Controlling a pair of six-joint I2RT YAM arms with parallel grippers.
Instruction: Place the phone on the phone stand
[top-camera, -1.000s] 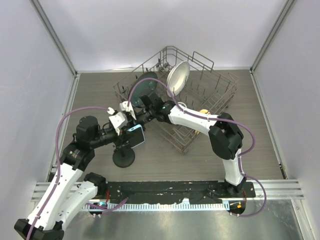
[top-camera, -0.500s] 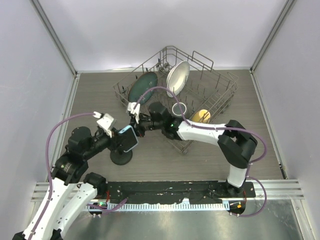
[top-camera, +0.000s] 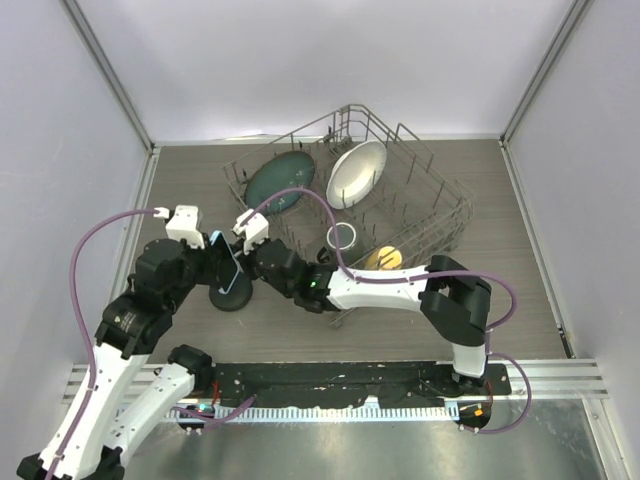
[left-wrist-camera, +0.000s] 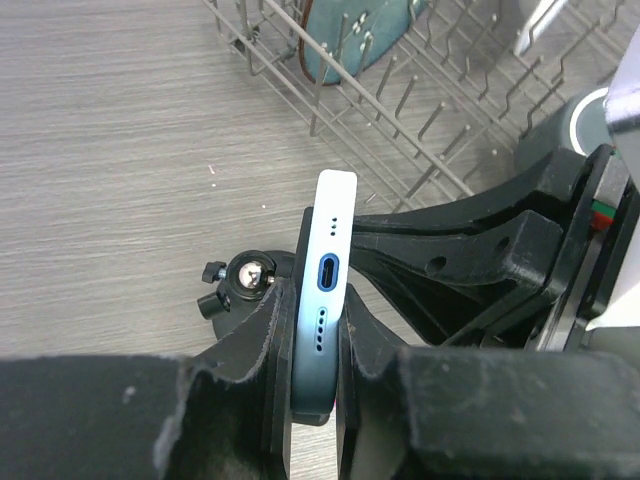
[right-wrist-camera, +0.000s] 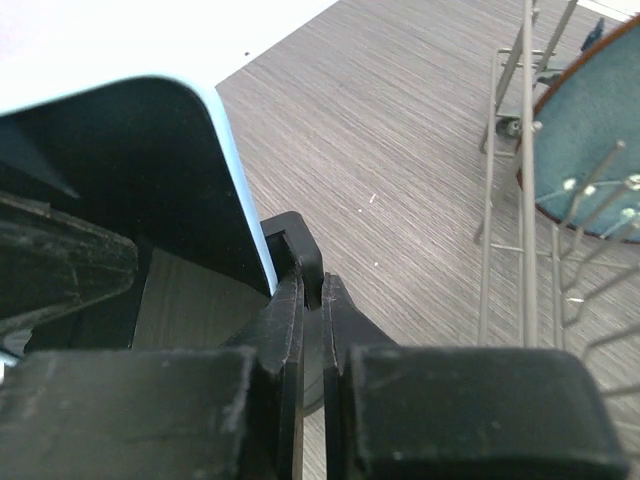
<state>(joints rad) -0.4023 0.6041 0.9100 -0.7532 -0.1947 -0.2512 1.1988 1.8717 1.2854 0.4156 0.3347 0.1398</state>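
The phone (top-camera: 228, 262), light blue case with black screen, stands on edge between the fingers of my left gripper (top-camera: 216, 262). In the left wrist view its port edge (left-wrist-camera: 327, 270) faces the camera of my left gripper (left-wrist-camera: 315, 372), which is shut on it. The black phone stand (top-camera: 231, 296) sits on its disc base just under the phone, its knobbed arm (left-wrist-camera: 243, 281) to the left of the phone. My right gripper (top-camera: 256, 264) is shut on the stand's thin black holder plate (right-wrist-camera: 296, 246). The phone's screen (right-wrist-camera: 140, 170) is right beside my right gripper (right-wrist-camera: 312, 300).
The wire dish rack (top-camera: 430, 205) stands behind and to the right, against my right arm. It holds a dark teal plate (top-camera: 280, 180), a white bowl (top-camera: 358, 172), a cup (top-camera: 342, 237) and a yellow item (top-camera: 380, 258). Walls close in left, right and back.
Both grippers, the phone and the stand have moved left and slightly back. The phone has turned more on edge. The dish rack has shifted as my right arm swung.
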